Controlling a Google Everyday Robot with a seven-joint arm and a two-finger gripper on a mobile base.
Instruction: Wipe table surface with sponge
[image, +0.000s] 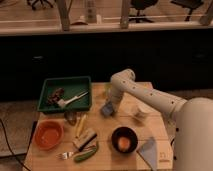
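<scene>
The table surface (100, 155) is a light tan plank top filling the lower middle of the camera view. The sponge (106, 109) is a small blue-grey block near the table's centre, just right of the green tray. My gripper (110, 103) hangs at the end of the white arm (145, 97), which reaches in from the right. The gripper is directly over the sponge and meets its top, hiding part of it.
A green tray (75, 82) with utensils and scraps sits at the back left. An orange bowl (48, 134), a tan block with a dark side (85, 138), a fork (65, 155), a dark bowl (124, 139), a white cup (141, 112) and a flat grey-blue sheet (148, 150) lie around.
</scene>
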